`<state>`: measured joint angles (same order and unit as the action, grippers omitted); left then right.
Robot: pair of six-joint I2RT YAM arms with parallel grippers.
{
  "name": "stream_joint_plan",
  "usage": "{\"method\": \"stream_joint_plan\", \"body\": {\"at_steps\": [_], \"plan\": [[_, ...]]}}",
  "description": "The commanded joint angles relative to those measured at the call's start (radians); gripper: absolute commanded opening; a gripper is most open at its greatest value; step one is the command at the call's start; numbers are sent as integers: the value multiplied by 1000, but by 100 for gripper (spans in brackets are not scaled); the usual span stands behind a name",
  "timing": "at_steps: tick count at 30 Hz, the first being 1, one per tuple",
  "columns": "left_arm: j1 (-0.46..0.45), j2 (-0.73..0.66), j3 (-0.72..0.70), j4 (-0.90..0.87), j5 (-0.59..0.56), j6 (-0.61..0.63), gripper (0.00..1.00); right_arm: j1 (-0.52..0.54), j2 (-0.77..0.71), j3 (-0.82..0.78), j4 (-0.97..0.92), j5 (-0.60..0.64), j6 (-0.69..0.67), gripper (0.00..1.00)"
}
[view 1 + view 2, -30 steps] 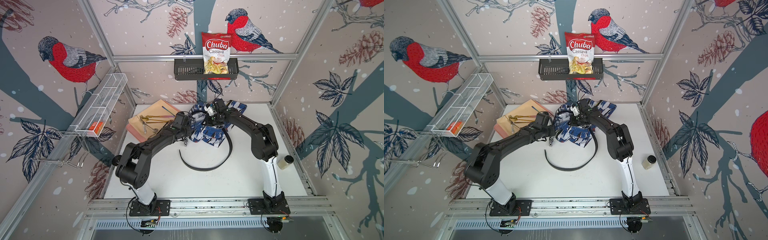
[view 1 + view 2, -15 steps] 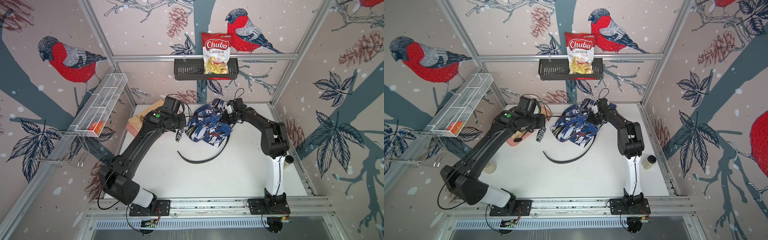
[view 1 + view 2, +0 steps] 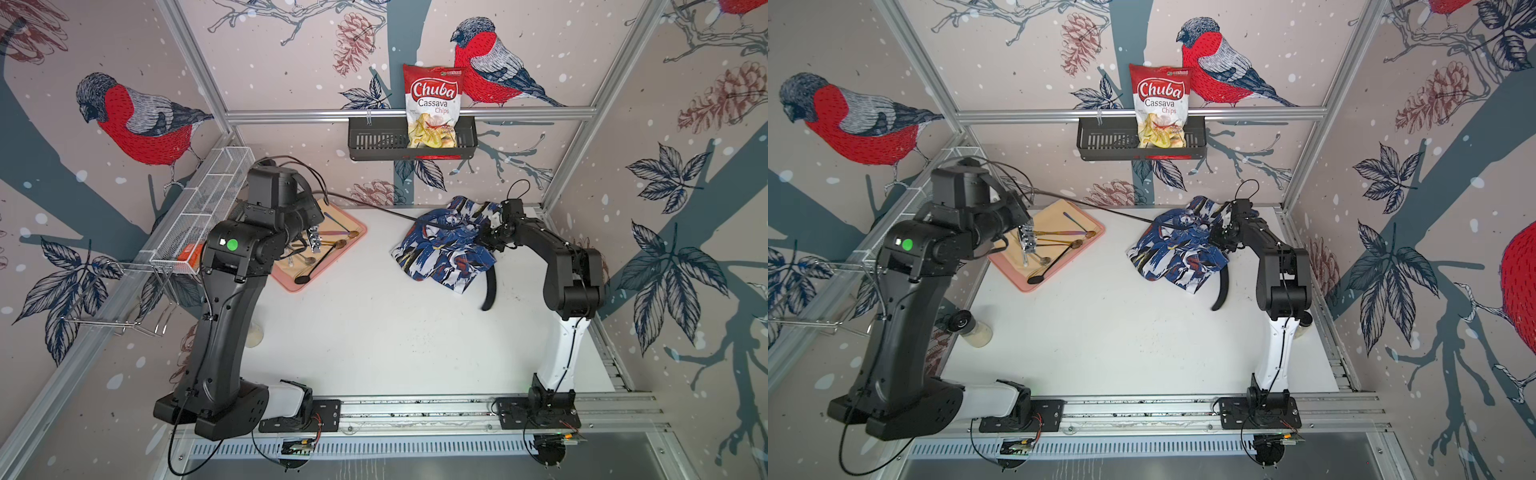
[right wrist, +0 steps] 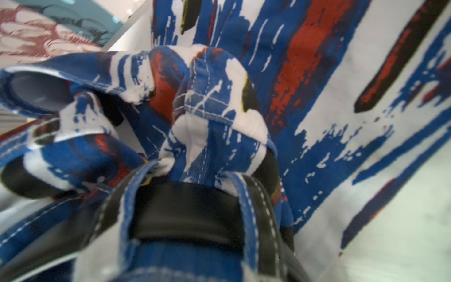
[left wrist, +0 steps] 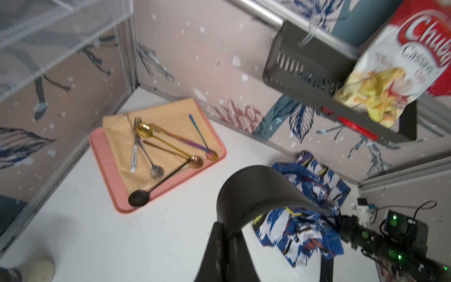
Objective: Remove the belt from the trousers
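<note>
The blue, white and black printed trousers (image 3: 444,249) (image 3: 1179,257) lie bunched at the back right of the table. My right gripper (image 3: 485,240) (image 3: 1220,241) is shut on their waistband; its wrist view shows the fabric (image 4: 317,97) and the black belt (image 4: 185,210) running through a loop. My left gripper (image 3: 311,227) (image 3: 1025,226) is raised over the pink tray, shut on the belt (image 5: 256,190) near its silvery buckle (image 3: 314,242) (image 3: 1028,242), which hangs down. The strap runs taut from there to the trousers. A short belt tail (image 3: 491,291) (image 3: 1223,291) sticks out under the trousers.
A pink tray (image 3: 286,282) (image 5: 107,161) with a napkin and several spoons and forks sits at the back left. A wire shelf (image 3: 199,216) hangs on the left wall. A black basket (image 3: 374,143) holds a chips bag (image 3: 432,108). A small jar (image 3: 978,332) stands by the left arm.
The left arm has swung left and up with the belt, drawing it through the loops; the big loop on the table has shrunk to a short tail. The right gripper moved the trousers right.
</note>
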<state>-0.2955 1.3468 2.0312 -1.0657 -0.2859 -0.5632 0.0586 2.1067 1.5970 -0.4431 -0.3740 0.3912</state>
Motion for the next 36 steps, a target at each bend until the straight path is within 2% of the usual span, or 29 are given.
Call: {"method": "stream_joint_plan", "body": {"at_steps": [1,4,7,11,15,23,25,26,29,31,32,34,36], "plan": [[10,-68,-4,251,-264,58,0,-38,-16,-45,-33,239,6,0],[9,-190,-143,486,-378,165,0,-63,-25,-97,-23,250,0,0],[10,-320,-322,793,-489,298,0,-86,-40,-145,-7,251,-7,0],[10,-422,-478,1131,-498,464,0,-105,-42,-170,-8,262,-25,0],[9,-469,-536,1392,-508,608,0,-117,-38,-168,-12,260,-29,0],[9,-473,-521,1816,-490,851,0,-120,-14,-161,-18,256,-33,0],[10,-452,-492,1889,-495,916,0,-120,-10,-162,-15,250,-33,0],[10,-435,-458,1868,-489,933,0,-120,-9,-160,-13,245,-31,0],[9,-378,-370,1648,-423,844,0,-111,2,-143,-17,231,-32,0],[9,-364,-395,1680,-398,827,0,-108,11,-132,-24,238,-34,0],[10,-362,-421,1768,-412,848,0,-110,12,-133,-28,243,-36,0],[9,-338,-403,1905,-437,978,0,-120,5,-144,-25,240,-33,0],[10,-305,-318,1906,-424,1094,0,-126,1,-150,-18,231,-28,0]]}}
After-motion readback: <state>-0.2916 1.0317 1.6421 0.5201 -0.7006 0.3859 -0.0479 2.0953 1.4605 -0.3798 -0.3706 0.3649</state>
